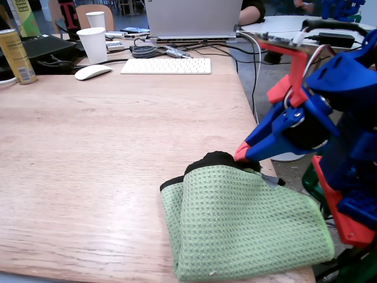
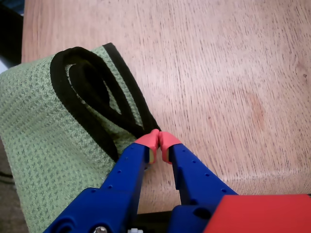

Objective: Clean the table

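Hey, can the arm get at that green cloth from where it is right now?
Most likely yes. The gripper already sits at the green cloth's black-trimmed edge, tips closed together on or right beside the trim, with nothing between them. The table around it is bare.

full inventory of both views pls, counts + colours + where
table: 1, light oak wood, fills the fixed view
cloth: 1, green with black edging, folded, near right part of the table
can: 1, yellow, far left
paper cups: 2, white, far left behind the mouse
mouse: 1, white, beside the nearer cup
keyboard: 1, white, far middle
laptop: 1, silver, behind the keyboard
cables: several, black and white, far right edge
round table: 1, white, background right
arm: 1, blue and red, right side
claw: 1, blue with red tips, tips together at the cloth's black edge
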